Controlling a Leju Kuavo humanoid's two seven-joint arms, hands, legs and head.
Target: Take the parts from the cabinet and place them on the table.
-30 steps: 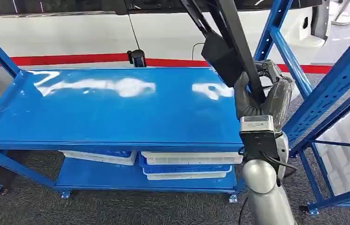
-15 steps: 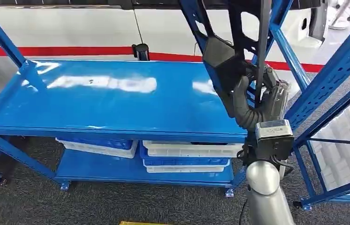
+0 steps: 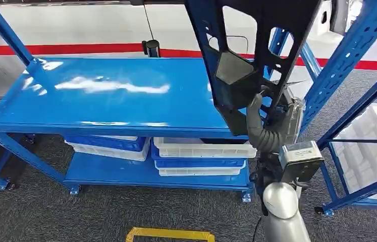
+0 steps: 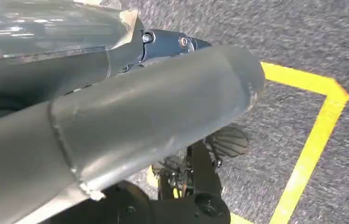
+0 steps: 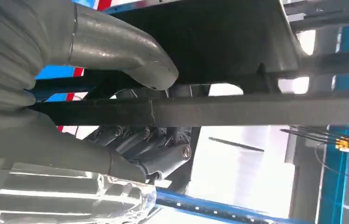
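No readable text, label, brand, number or sign is showing anywhere around the robot's hands in these views.

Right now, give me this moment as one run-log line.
right hand: grips black part | part: held up over right end of blue table | placed: not yet | left hand: cannot tell

One black part (image 3: 257, 45) (at least six trays (image 3: 204, 149))

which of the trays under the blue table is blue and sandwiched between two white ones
The blue tray in the stack nearer the right hand: it has a white tray above and below. The other blue tray, farther left, only sits on top of a white one.
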